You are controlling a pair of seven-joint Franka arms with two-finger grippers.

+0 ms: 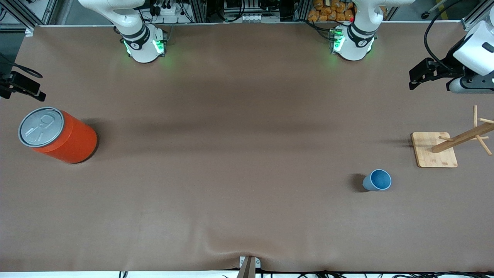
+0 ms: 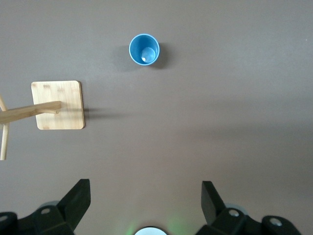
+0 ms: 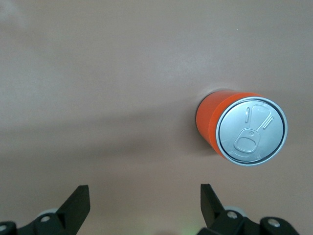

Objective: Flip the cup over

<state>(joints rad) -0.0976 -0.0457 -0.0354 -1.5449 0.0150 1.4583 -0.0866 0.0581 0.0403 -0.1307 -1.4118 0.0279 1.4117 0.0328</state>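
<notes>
The small light-blue tapered plastic cup (image 1: pixel 377 180) stands upright, mouth up, at lower right of the front view on the brown surface (image 1: pixel 231 173), near the wooden peg rack (image 1: pixel 434 150). Left pincer (image 2: pixel 145 198) and right pincer (image 3: pixel 145 198) both hang wide apart, holding nothing, high above the surface.
</notes>
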